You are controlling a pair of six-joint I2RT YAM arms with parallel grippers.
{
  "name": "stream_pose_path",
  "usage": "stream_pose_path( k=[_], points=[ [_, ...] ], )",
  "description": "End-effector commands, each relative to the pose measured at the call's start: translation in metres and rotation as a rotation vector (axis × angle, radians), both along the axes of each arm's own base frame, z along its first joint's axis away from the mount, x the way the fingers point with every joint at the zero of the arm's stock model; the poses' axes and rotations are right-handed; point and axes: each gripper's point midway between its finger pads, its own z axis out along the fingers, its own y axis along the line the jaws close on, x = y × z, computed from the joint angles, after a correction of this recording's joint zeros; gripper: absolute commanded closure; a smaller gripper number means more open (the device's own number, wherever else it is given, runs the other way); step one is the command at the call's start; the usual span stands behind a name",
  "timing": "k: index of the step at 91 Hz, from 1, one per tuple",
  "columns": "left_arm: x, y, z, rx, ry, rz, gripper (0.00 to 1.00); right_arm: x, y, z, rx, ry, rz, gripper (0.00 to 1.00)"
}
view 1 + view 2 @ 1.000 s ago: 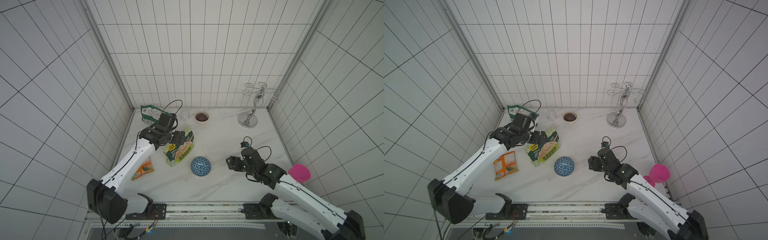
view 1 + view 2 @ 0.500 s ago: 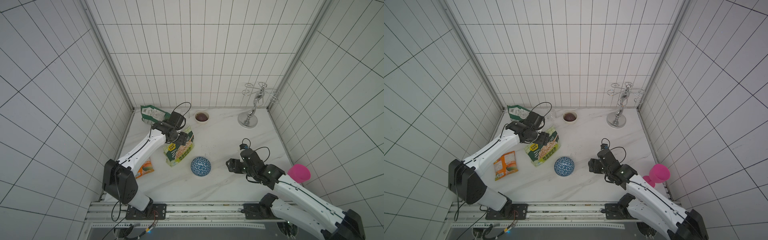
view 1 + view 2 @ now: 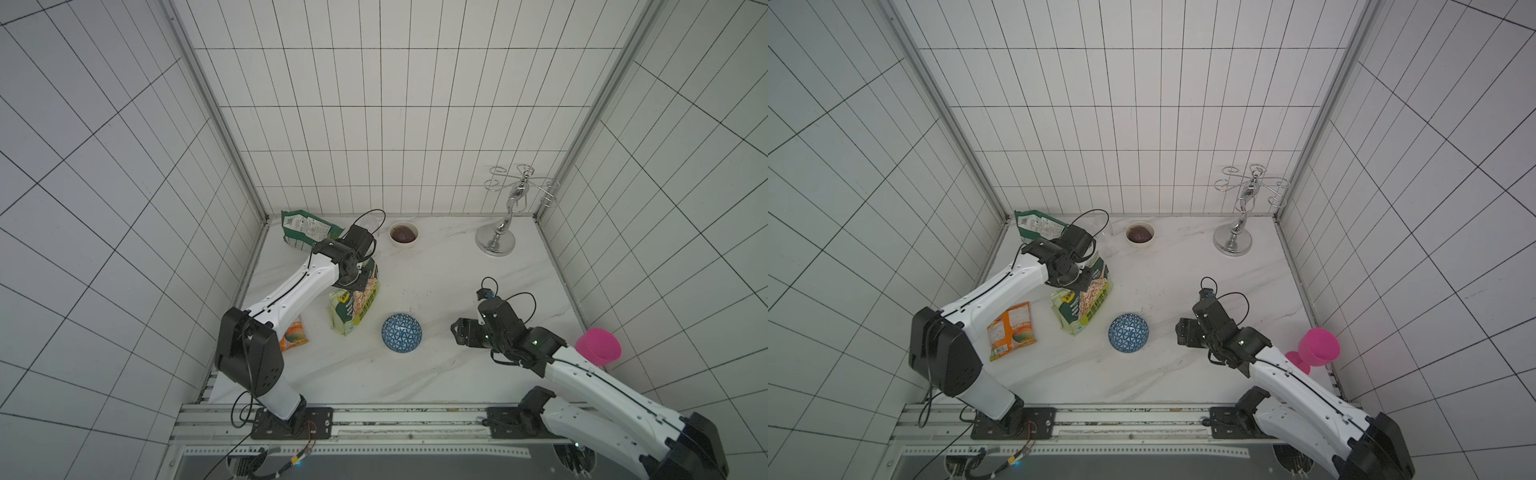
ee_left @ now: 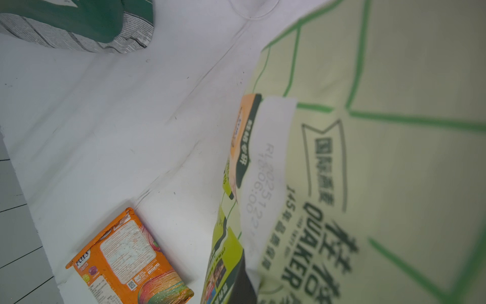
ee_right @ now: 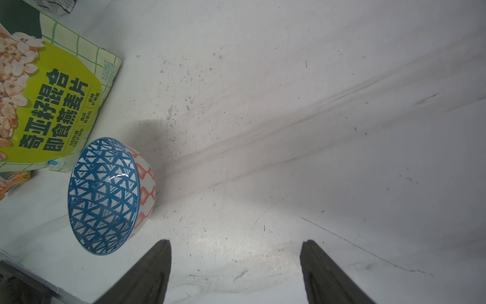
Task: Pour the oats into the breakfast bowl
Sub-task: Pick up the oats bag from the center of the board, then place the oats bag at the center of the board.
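The oats stay hidden inside a lime-green and white pouch (image 3: pixel 355 305) (image 3: pixel 1084 305) that stands left of centre. My left gripper (image 3: pixel 359 278) (image 3: pixel 1081 279) is shut on the pouch's top edge. In the left wrist view the pouch's back (image 4: pixel 368 184) fills most of the frame, with one dark finger (image 4: pixel 244 287) pressed against it. The breakfast bowl (image 3: pixel 402 332) (image 3: pixel 1128 332) (image 5: pixel 105 194) stands upright to the right of the pouch, with blue triangle mesh inside, orange diamonds on its white wall, and nothing in it. My right gripper (image 3: pixel 456 332) (image 5: pixel 235 240) hovers open to the right of the bowl, holding nothing.
A dark green bag (image 3: pixel 305 232) leans in the back left corner. An orange packet (image 3: pixel 1011 330) lies flat beside the left arm. A small white bowl with a dark inside (image 3: pixel 403 234) and a chrome stand (image 3: pixel 496 241) are at the back. A pink cup (image 3: pixel 598 347) is at the right edge.
My left gripper has come down onto the top of the pouch and closed on it. The right arm has barely moved.
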Motion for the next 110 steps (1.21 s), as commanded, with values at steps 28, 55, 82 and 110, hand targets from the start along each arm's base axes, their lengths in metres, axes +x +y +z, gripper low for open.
stream_pose_path(
  k=[28,55,82,110],
  points=[
    [0.035,-0.018,0.144,-0.305,-0.408,0.125,1.0,0.001,-0.006,-0.005,0.003,0.004,-0.041,0.21],
    [0.012,-0.081,0.238,-0.705,-0.516,0.104,1.0,0.006,-0.036,0.022,-0.009,-0.101,-0.172,0.21],
    [0.005,-0.163,0.255,-0.958,-0.45,0.175,1.0,-0.005,-0.085,0.06,-0.013,-0.23,-0.326,0.22],
    [0.0,-0.251,0.186,-1.02,-0.207,0.33,1.0,-0.021,-0.118,0.092,0.005,-0.277,-0.427,0.21]
  ],
)
